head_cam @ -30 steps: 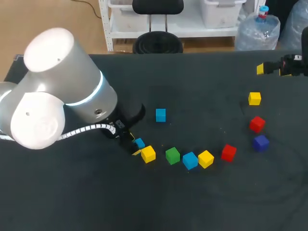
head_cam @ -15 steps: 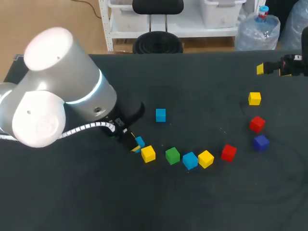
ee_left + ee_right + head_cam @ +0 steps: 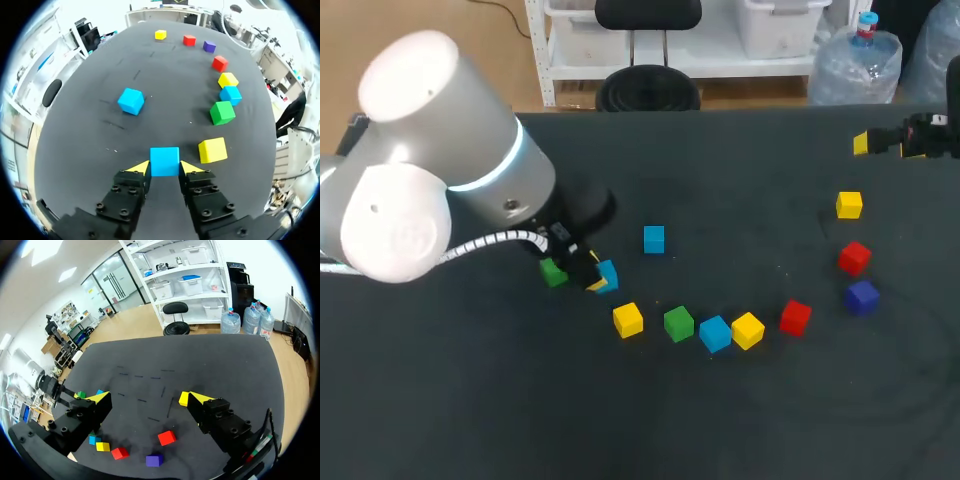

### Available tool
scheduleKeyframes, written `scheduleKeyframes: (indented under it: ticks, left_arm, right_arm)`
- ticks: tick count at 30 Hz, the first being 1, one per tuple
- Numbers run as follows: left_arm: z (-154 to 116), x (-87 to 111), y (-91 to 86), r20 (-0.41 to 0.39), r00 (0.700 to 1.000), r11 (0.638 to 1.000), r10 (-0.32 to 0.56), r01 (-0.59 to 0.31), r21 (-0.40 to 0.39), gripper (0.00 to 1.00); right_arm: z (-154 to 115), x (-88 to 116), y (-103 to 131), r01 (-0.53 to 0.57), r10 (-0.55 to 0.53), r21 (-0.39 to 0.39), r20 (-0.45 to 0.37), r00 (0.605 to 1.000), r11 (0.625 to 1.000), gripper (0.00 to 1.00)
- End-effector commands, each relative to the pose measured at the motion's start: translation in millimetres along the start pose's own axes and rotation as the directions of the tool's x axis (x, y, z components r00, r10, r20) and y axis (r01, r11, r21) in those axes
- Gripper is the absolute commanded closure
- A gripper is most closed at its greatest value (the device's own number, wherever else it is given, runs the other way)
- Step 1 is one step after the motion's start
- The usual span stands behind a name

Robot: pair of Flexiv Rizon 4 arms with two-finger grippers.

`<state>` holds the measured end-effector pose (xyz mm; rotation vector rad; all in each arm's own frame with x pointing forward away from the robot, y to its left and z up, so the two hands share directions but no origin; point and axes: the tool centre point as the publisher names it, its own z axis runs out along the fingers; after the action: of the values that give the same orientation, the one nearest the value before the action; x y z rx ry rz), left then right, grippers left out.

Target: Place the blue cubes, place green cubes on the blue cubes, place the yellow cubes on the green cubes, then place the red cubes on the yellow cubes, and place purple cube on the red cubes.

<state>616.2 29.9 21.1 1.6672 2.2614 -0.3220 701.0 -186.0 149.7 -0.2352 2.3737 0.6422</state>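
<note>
My left gripper [image 3: 597,278] [image 3: 165,168] is shut on a blue cube [image 3: 607,274] [image 3: 164,161], both yellow tips pressing its sides. A green cube [image 3: 553,272] lies just left of it. Another blue cube [image 3: 654,238] [image 3: 131,100] sits ahead of the gripper. A curved row holds a yellow cube [image 3: 628,319] [image 3: 212,150], green cube [image 3: 678,323], blue cube [image 3: 714,333], yellow cube [image 3: 747,329] and red cube [image 3: 795,317]. At the right lie a purple cube [image 3: 862,296], red cube [image 3: 854,257] and yellow cube [image 3: 849,205]. My right gripper [image 3: 885,144] [image 3: 150,399] hangs open and empty at the far right.
The dark table [image 3: 740,420] has free room along its front and in its far middle. My left arm's large white body [image 3: 430,180] covers the table's left part in the head view.
My left gripper has shut on the blue cube and drawn back from the yellow cube with it, uncovering the green cube beside it. The right arm has not moved.
</note>
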Motion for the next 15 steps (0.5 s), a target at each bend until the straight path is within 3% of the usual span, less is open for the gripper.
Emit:
scheduleKeyframes:
  ticks: [1,15]
  left_arm:
    - [-5.2,-3.2,10.5,-0.002,0.999,0.998,0.047,-0.047,0.031,1.0]
    - [-10.3,-5.8,28.5,-0.019,0.968,0.964,0.251,-0.248,0.1,1.0]
  right_arm:
    - [-0.1,0.4,1.0,-0.001,0.001,0.005,0.001,1.0,1.0,0.0]
    - [-0.1,0.4,1.0,-0.001,0.001,0.005,0.001,1.0,1.0,0.0]
